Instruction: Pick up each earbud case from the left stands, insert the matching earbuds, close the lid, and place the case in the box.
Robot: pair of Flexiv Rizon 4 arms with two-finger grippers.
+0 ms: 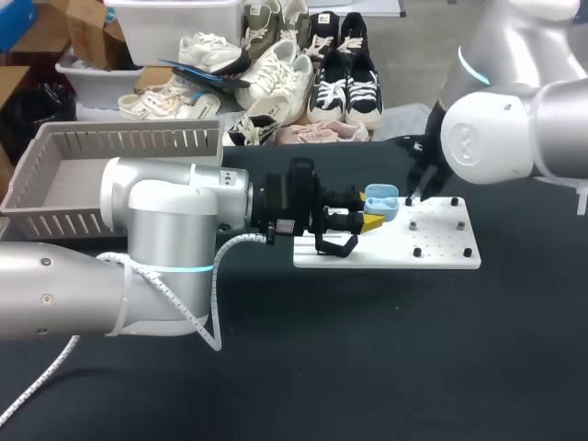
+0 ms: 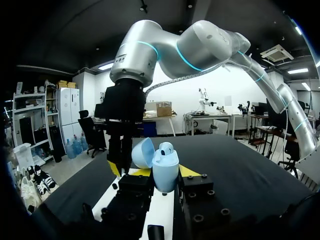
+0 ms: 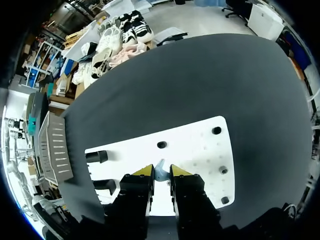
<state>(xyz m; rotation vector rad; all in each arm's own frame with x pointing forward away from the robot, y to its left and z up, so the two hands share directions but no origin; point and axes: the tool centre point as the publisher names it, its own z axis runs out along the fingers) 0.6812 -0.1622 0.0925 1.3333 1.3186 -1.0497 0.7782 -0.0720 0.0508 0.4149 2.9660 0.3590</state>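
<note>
A light blue earbud case [image 1: 381, 204] with its lid [image 2: 142, 152] swung open is held over the middle of the white board [image 1: 441, 243]. My left gripper [image 1: 371, 219] is shut on it, yellow tips on both sides [image 2: 165, 172]. One earbud [image 2: 167, 147] sits in the case's top. My right gripper [image 1: 416, 188] hangs just beyond the case, pointing down at the board. In the right wrist view its yellow tips [image 3: 161, 171] pinch a small pale blue earbud [image 3: 160, 170] above the board [image 3: 200, 145].
A grey slatted box [image 1: 119, 138] stands at the back left of the black table. Two black stands [image 3: 97, 156] sit at the board's left end, and small black pegs [image 1: 469, 252] dot its right part. Shoes lie behind the table.
</note>
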